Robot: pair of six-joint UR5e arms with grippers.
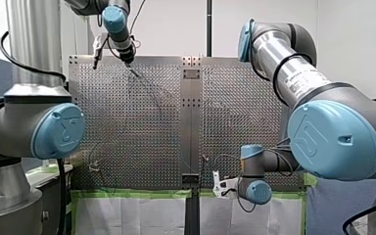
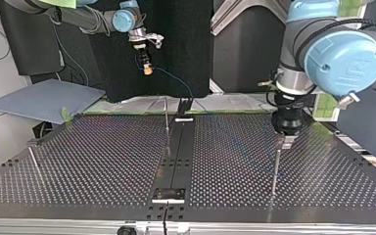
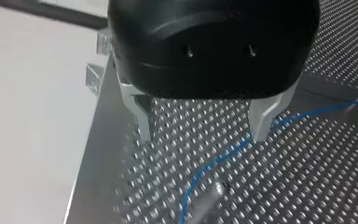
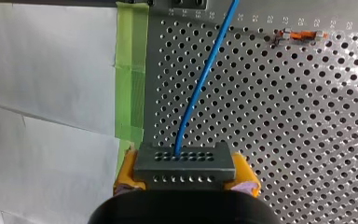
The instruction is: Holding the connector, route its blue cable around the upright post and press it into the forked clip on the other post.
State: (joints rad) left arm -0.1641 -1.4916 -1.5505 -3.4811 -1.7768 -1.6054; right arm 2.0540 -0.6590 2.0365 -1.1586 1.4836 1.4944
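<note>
Nearest in the front view, at the near edge of the perforated metal surface, my right arm's gripper is clenched with its yellow pads on the dark grey rectangular connector, which is held in the air. The thin blue cable leaves the connector's holed face and runs out over the surface, beside a strip of green tape. At the far edge, my left arm's black gripper hangs released with its metal fingers spread and nothing between them. The cable passes beneath it. In the top view this gripper sits just above a thin upright metal post.
</note>
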